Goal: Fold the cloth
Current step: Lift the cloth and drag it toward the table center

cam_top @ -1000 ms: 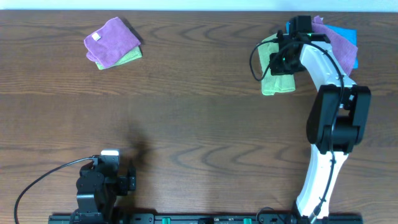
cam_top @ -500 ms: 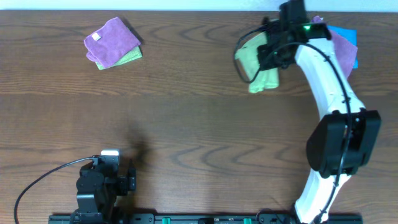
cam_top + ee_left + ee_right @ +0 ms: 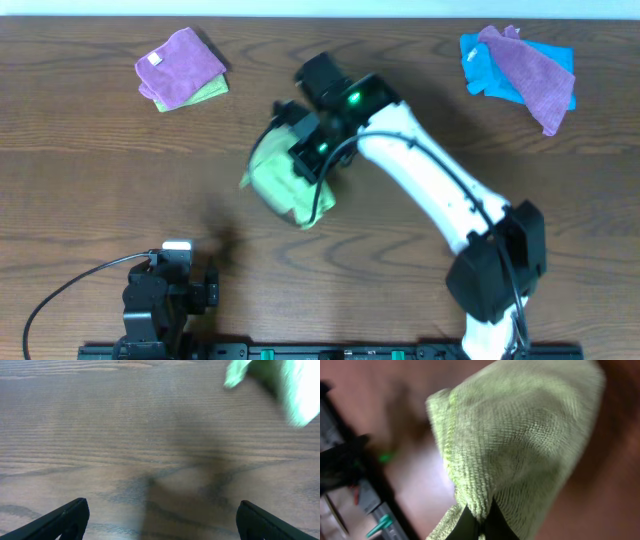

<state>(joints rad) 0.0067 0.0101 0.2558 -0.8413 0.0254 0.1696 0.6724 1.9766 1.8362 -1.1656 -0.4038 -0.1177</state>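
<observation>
Wood grain, dark brown, runs the whole width of the counter [image 3: 90, 180], which fills the overhead view from a pale strip [image 3: 320, 8] beyond its far edge to a black rail [image 3: 300, 352] along the near one. The lime-green cloth [image 3: 282, 185] hangs bunched over the middle of the counter, a little left of centre. It is held at its top by the right tool [image 3: 481, 520], whose dark fingertips [image 3: 468, 525] are clamped together on a fold of the fabric. Whether its lower end touches the wood cannot be told. The left tool [image 3: 162, 520] sits low at the near left edge, its fingers spread wide apart and holding nothing. Near the far left corner a purple cloth [image 3: 180, 62] lies folded on a green cloth [image 3: 212, 92]. Near the far right corner a blue cloth [image 3: 495, 72] lies under a second purple cloth [image 3: 535, 65]. Both piles are well apart from the held cloth. Open wood stretches along the left side, across the right half and between the cloth and the near rail.
</observation>
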